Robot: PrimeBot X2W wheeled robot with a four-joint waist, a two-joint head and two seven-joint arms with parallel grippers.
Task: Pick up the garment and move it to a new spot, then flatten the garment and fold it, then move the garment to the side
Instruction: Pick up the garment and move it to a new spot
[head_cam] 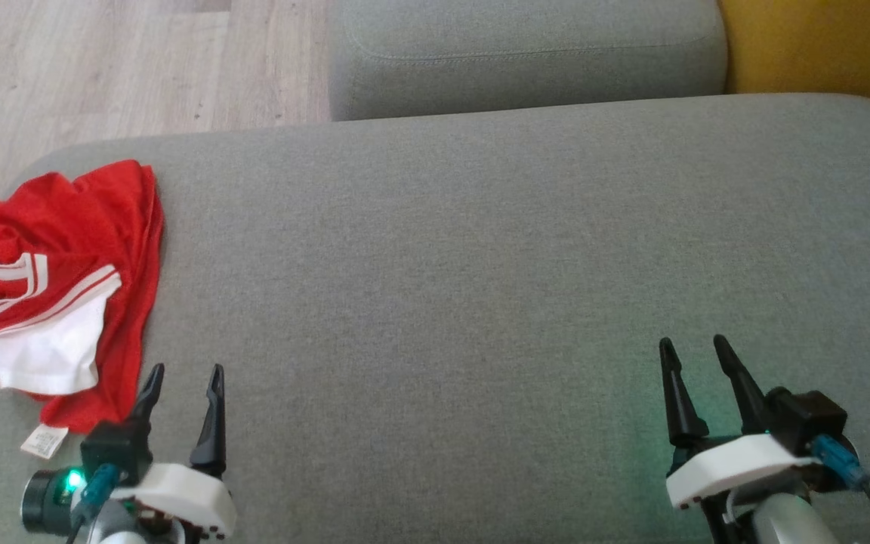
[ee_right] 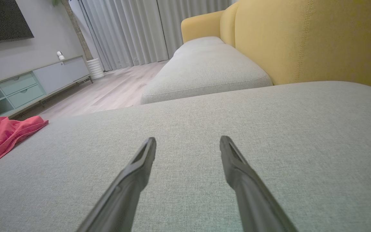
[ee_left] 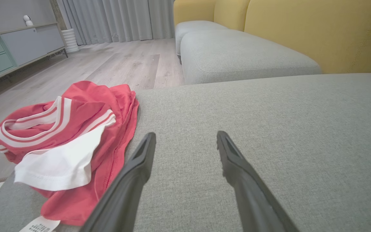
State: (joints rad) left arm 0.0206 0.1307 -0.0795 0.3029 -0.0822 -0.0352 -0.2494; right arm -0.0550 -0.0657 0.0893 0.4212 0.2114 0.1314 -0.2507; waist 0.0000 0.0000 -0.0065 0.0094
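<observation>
— Where do we see the red garment [head_cam: 103, 249]?
— At nine o'clock in our head view, crumpled at the left edge of the grey sofa cushion [head_cam: 442, 264]. We make out white striped bands, a white panel and a white label [head_cam: 44, 440] at its near end.
— And our hands?
— Our left hand [head_cam: 186, 372], at seven o'clock, is spread wide and empty, just beside the garment. Our right hand [head_cam: 693, 344], at five o'clock, is wide and empty too, well apart from it.
— Containers?
— The cabinet [ee_left: 8, 51] drawers are shut; we cannot tell their contents.
</observation>
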